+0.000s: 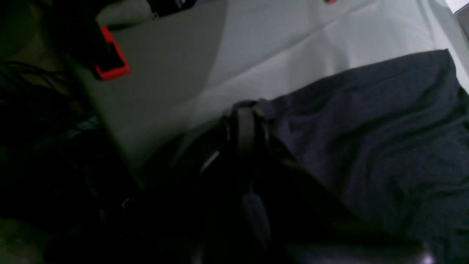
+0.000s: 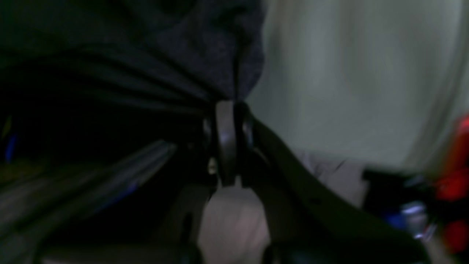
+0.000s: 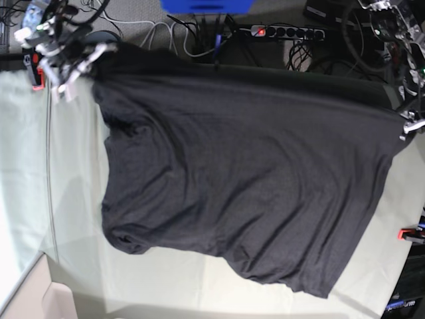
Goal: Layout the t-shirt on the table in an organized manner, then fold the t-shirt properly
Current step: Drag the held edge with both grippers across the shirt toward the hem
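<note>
T-shirt (image 3: 246, 179) spread across table (image 3: 73, 199), long axis running left-right in base view, one end near each side edge. No print or writing legible. Left gripper (image 1: 244, 110) raised at far right corner, jaws pinched on fabric. Right gripper (image 2: 228, 110) at far left corner, jaws clamped on fabric.

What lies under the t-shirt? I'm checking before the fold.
Pale table cloth shows around the t-shirt and evidently continues beneath it. Anything else underneath is covered by the dark fabric.
</note>
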Tool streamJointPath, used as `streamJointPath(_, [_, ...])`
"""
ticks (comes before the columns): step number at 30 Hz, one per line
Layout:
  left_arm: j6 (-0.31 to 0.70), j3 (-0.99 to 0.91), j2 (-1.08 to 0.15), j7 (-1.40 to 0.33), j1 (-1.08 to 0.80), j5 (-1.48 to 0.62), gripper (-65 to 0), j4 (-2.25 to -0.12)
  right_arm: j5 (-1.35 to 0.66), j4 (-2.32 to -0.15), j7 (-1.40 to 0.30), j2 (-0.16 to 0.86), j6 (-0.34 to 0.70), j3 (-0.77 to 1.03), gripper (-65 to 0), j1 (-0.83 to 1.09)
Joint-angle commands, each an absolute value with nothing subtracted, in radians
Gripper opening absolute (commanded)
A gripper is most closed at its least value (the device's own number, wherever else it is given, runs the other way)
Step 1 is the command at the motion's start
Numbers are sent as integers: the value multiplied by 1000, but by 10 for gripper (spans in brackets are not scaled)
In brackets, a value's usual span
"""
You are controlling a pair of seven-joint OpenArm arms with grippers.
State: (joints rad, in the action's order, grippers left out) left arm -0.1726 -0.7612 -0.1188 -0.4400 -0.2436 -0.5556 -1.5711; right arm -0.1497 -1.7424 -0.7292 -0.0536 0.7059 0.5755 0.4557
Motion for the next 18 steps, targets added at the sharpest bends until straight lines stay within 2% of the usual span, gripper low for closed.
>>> streamJointPath(1, [-173, -765, -140, -401, -239, -549, -650, -1590, -147, -1791, -734, -59, 698, 596, -650, 458])
streamJointPath(6, [-173, -766, -136, -401, -240, -549, -650, -1590, -147, -1914, -803, -85, 698, 644, -650, 437])
streamJointPath(10, [-173, -766, -140, -401, -239, -549, -650, -1590, -145, -1925, -820, -85, 698, 638, -650, 427])
streamJointPath(18, [-173, -765, -142, -401, -209, -542, -650, -1590, -142, -1917, -819, -85, 698, 512, -650, 412])
